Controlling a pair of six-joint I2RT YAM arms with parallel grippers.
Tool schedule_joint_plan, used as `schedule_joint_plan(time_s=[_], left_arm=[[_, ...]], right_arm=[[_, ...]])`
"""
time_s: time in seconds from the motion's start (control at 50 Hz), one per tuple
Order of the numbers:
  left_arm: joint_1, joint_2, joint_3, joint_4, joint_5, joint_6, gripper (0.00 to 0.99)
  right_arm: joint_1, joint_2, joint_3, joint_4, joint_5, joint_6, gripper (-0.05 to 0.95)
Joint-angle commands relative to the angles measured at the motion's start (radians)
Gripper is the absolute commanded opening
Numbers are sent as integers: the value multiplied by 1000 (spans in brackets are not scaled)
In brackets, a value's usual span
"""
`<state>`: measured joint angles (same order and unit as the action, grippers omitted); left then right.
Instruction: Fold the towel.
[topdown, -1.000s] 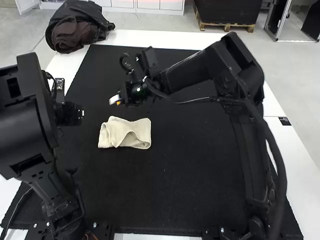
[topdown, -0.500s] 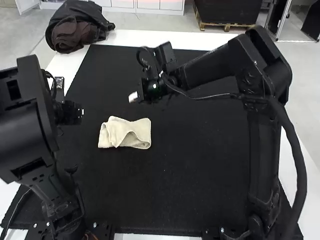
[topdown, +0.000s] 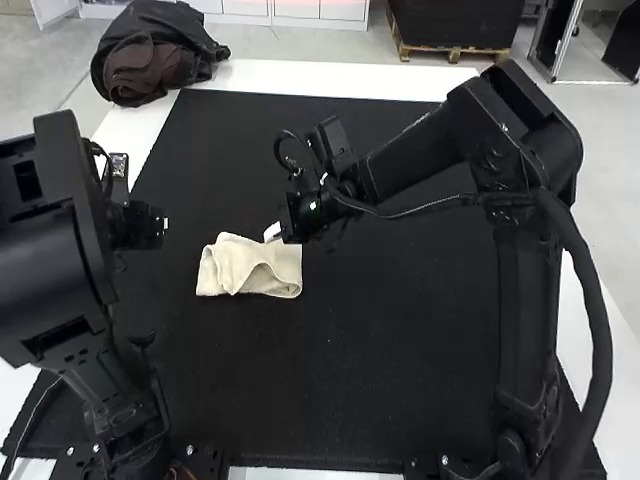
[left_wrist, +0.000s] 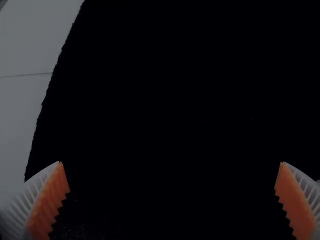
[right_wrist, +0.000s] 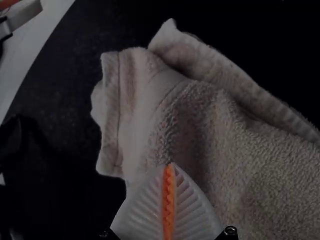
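R pincer (topdown: 272, 233) closed nr towel (topdown: 236, 263)

A heap of black and brown fabric (topdown: 150, 62) sits at the far left corner of a white table (topdown: 300, 76), a black mat (topdown: 380, 370) spread across its middle, a small dark rectangle (topdown: 569, 242) near its right edge.

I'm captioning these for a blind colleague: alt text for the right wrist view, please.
A pale, rumpled towel with overlapping layers lies on a dark mat, the shut right pincer in front of it, its orange pads meeting.
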<state>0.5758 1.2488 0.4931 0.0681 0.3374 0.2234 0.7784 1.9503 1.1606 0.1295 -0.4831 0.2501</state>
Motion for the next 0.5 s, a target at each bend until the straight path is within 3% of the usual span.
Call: schedule_joint_plan(time_s=[0.0, 0.48], left_arm=[[9, -28, 2, 6, 12, 4, 967], [9, -28, 2, -4, 26, 4, 967]], right_arm=[[22, -37, -1, 7, -9, -11, -21], [51, -25, -42, 53, -3, -8, -21]])
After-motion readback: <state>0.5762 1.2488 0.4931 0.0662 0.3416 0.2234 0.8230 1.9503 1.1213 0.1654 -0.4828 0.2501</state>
